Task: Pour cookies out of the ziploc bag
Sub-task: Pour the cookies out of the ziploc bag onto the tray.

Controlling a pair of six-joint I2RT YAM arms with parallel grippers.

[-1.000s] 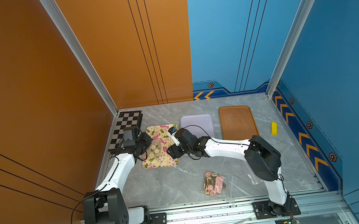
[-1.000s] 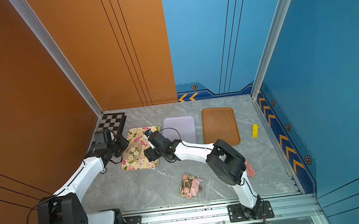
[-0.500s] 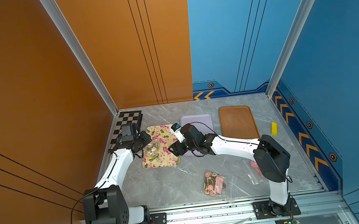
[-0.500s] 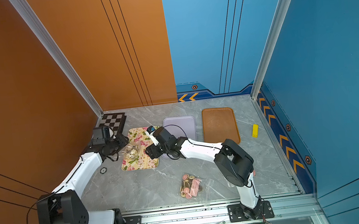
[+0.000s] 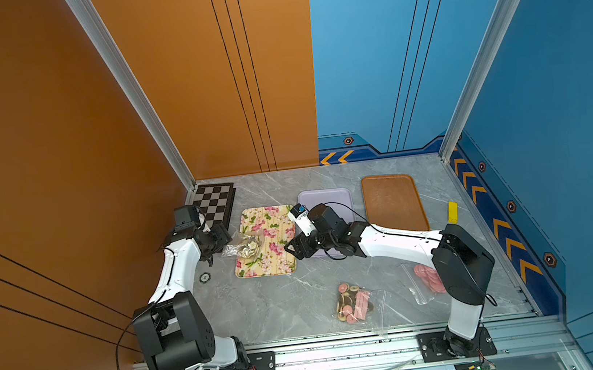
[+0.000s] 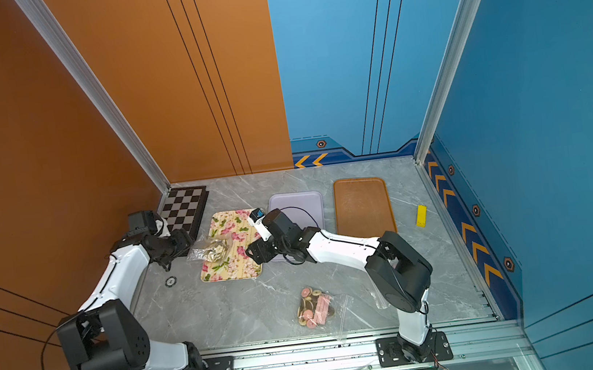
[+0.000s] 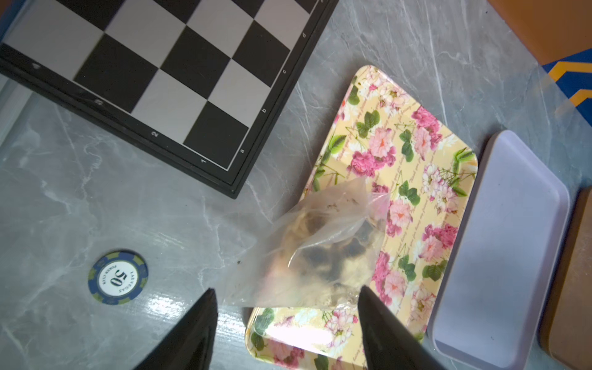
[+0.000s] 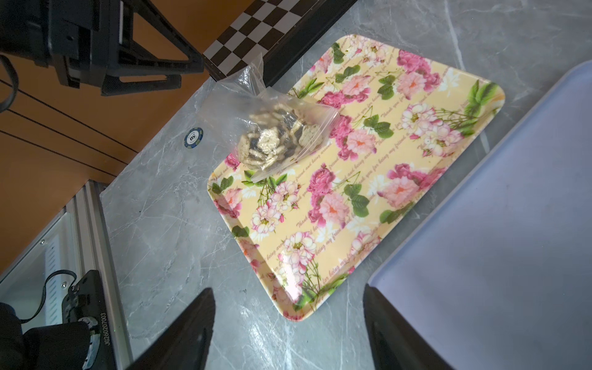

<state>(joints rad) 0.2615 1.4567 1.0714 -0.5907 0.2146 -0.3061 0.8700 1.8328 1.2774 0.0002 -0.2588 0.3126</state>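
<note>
Ziploc bag [image 7: 320, 243]: released, just ahead of open left gripper [image 7: 286, 290].
Right gripper [image 8: 288, 288]: open, empty.
Next: regrip bottom, upend over floral tray [image 7: 432, 179].

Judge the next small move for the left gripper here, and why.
Probably close the left gripper on the bag's loose corner just ahead of its open jaws and lift, tipping it: the cookies are inside, and the bag lies across the floral tray's rim.
</note>
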